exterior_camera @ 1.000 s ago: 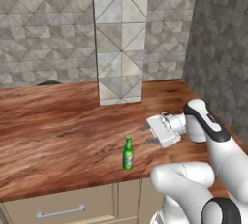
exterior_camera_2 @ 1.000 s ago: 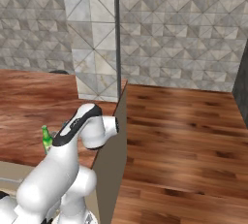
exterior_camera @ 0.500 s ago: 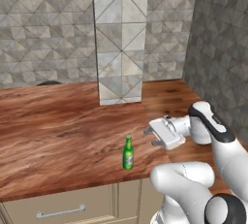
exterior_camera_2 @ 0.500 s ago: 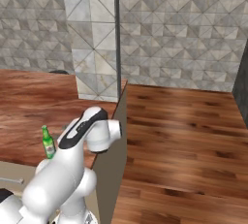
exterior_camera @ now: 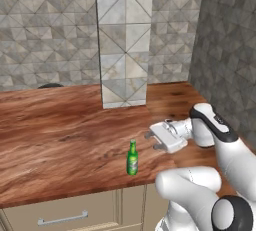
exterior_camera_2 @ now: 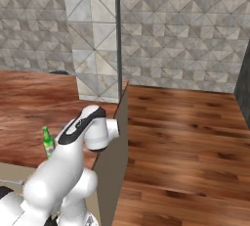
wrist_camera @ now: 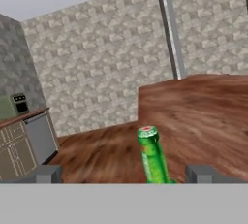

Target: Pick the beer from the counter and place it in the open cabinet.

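The beer (exterior_camera: 132, 158) stands upright near the front edge of the counter (exterior_camera: 60, 130), just left of the gripper (exterior_camera: 149, 141), which points sideways at it with its jaws apart and nothing between them. In the hand view the 2 dark fingertips (wrist_camera: 47, 173) stand wide at the bottom with the beer (wrist_camera: 153, 156) rising between them, nearer the right one, apart from both; its lower body and label are hidden behind the grey gripper body at the bottom of that view, so only the green cap and slim neck show. From the right base view the white arm covers the gripper, and the beer (exterior_camera_2: 47, 142) peeks out beside the arm's elbow, its base hidden.

Behind the bottle a tall tiled panel (exterior_camera: 124, 40) rests on the reddish-brown wood grain, with a dark round object (exterior_camera: 49, 85) at the wall, too small to identify. Beige drawer fronts with a grey bar handle (exterior_camera: 62, 219) run below the counter edge. The walls carry grey, faceted stone tiling. The bottle's glass is glossy green.
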